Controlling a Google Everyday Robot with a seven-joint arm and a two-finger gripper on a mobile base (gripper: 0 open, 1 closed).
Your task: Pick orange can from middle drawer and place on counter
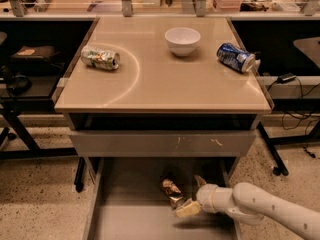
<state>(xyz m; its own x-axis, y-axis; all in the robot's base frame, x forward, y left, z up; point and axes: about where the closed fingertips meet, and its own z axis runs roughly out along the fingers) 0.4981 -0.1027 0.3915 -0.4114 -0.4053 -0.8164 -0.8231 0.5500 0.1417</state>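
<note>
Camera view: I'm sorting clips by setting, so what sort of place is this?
Probably a robotics lab or workshop: a beige counter on a grey cabinet, with cabled workbenches around. The gripper sits open in the drawer beside the orange can.

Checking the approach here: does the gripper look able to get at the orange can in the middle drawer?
Probably yes. The gripper sits open inside the pulled-out middle drawer, close beside the orange can, with nothing lying between them.
</note>
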